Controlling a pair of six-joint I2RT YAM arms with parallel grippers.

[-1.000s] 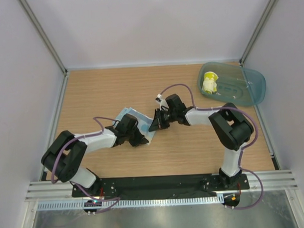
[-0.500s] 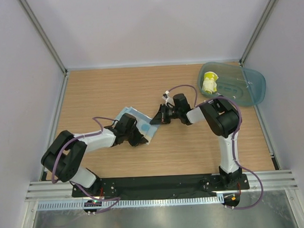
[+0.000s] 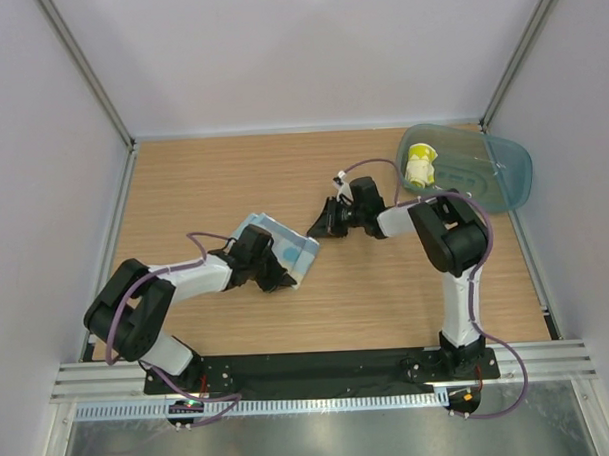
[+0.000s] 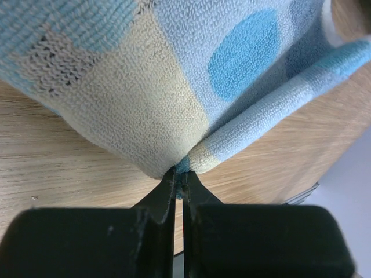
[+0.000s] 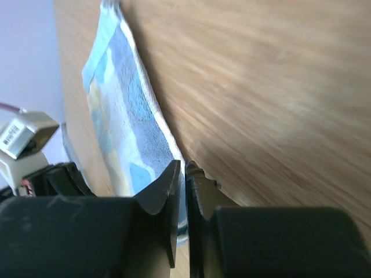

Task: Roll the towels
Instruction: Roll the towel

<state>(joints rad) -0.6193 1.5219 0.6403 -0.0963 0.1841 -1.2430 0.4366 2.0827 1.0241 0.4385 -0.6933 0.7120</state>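
We count one of two done: the yellow towel (image 3: pixel 418 167) sits rolled inside the tray (image 3: pixel 503 176), while the blue towel (image 3: pixel 282 244) lies unrolled on the desk (image 3: pixel 203 182), well left of the tray. The left arm reaches low, its end effector (image 4: pixel 180 172) clamped on that towel's corner (the cloth bunches there). The right end effector (image 5: pixel 184 167), nearer the tray, is all but closed and empty.

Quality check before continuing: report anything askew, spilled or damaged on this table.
The blue towel lies skewed on the table, not yet rolled, its near corner bunched in the shut left fingers. The yellow towel sits rolled in the teal tray. Nothing looks spilled or damaged.
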